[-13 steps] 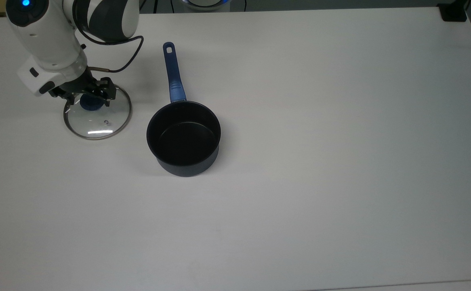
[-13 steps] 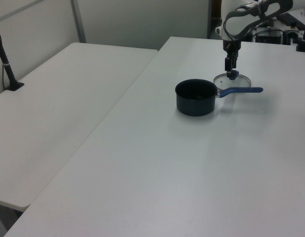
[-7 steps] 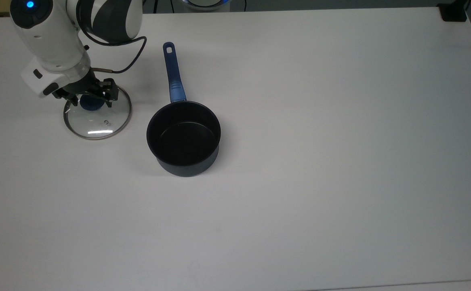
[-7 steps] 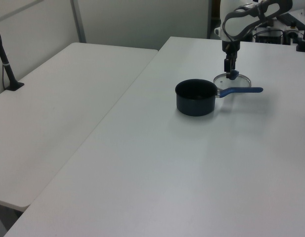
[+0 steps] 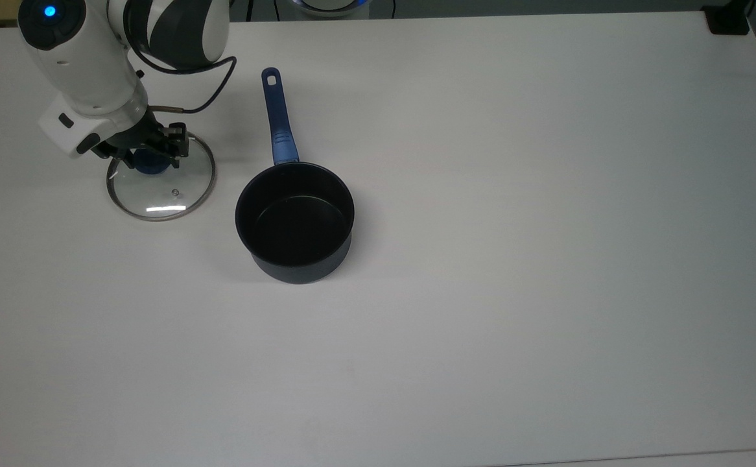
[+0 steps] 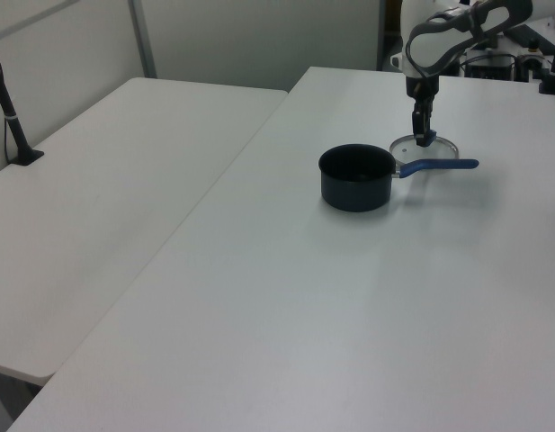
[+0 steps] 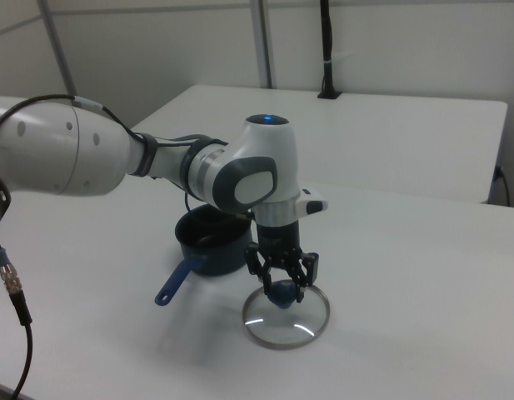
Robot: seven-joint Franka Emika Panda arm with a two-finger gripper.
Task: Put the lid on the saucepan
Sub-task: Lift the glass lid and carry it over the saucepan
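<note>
The lid [image 5: 165, 191], clear glass with a metal rim and a blue knob [image 5: 149, 167], is near the table's far left in the top view. My gripper [image 5: 148, 155] comes down from above and is shut on the knob. The right view shows the fingers clamped around the knob [image 7: 281, 292], with the lid [image 7: 296, 322] level at or just above the table. The black saucepan [image 5: 295, 220] stands upright and uncovered to the top view's right of the lid, a gap between them. Its blue handle [image 5: 278, 120] points toward the table's far edge. In the left view the gripper [image 6: 425, 137] stands behind the saucepan [image 6: 355, 177].
The white table [image 5: 514, 259] stretches wide to the top view's right of the saucepan. A black block [image 5: 728, 19] sits at its far right corner. A second table [image 6: 106, 198] with a black post [image 6: 12, 112] adjoins on the left view's left. A cable [image 7: 8, 279] hangs at the right view's left.
The gripper has closed in on the knob, and the lid has shifted slightly toward the top view's right and far edge. The saucepan has not moved.
</note>
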